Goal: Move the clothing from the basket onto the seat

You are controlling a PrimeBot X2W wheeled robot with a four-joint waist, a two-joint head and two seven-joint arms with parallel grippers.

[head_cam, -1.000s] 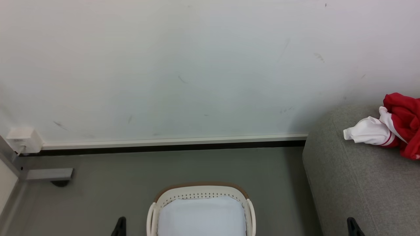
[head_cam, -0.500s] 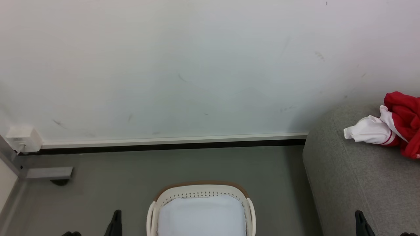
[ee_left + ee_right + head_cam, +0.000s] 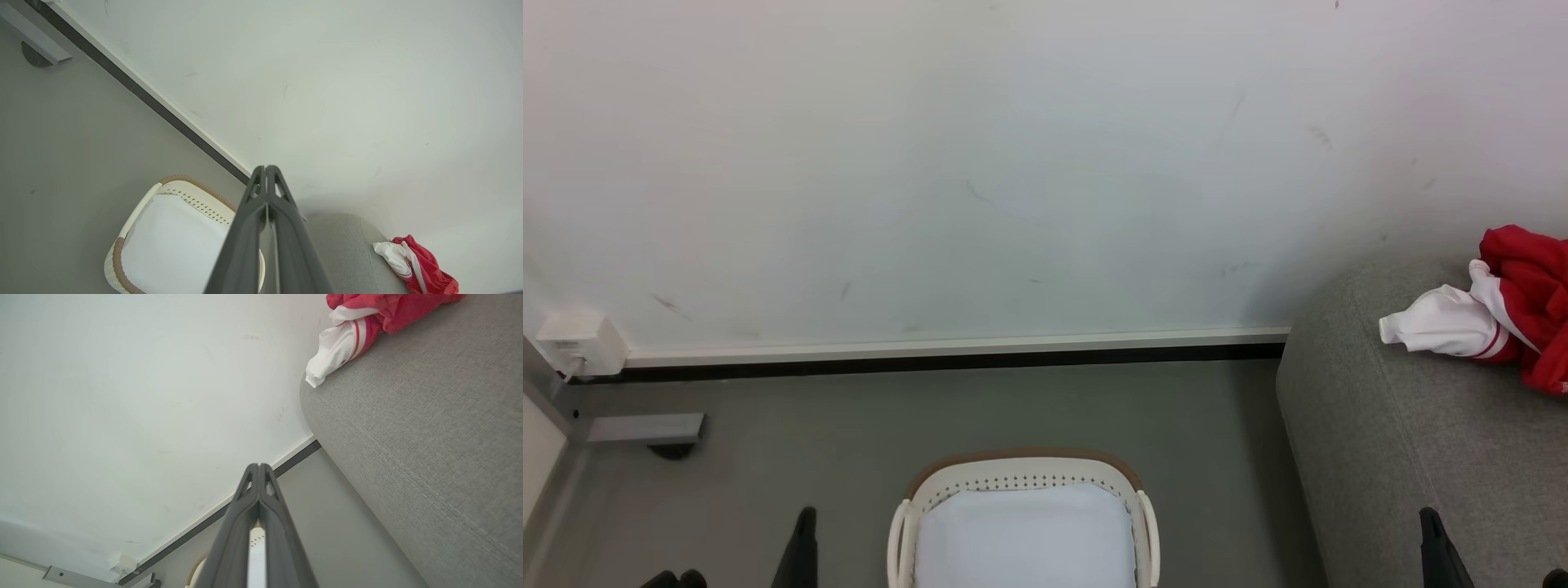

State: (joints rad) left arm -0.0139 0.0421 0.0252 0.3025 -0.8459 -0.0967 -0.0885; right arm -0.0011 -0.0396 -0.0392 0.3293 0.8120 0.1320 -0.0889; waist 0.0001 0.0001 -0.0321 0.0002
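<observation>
Judging progress: the task looks finished, since the clothing [image 3: 1515, 314] lies on the seat [image 3: 1421, 441] and none of it shows in the basket [image 3: 1021, 469].
Clothing: a crumpled red heap on top of the seat, close to the wall [image 3: 1013, 163]. One white sleeve with a red-striped cuff trails toward the seat's rounded end. Nothing grips it.
Basket: stands on the grey floor [image 3: 849, 425], just beside the end of the seat. Inside it a pale blue-white liner [image 3: 1025, 535] lies flat, with no red fabric on it.
Left gripper [image 3: 266, 169]: the two dark fingers are pressed together with nothing between them. In the left wrist view they point over the basket's rim toward the wall, well apart from the clothing.
Right gripper [image 3: 258, 467]: the fingertips meet, leaving a thin slit lower down, and they pinch nothing. It hangs beside the seat's side, with the clothing well apart up at the far end.
Done: the move from basket to seat, and the release.
Left: nothing obvious. The head view cuts off the basket's near part, but the left wrist view shows most of the inside, and it holds the liner alone.
Risk: low, as the sleeve lies near the seat's edge but rests on it.
</observation>
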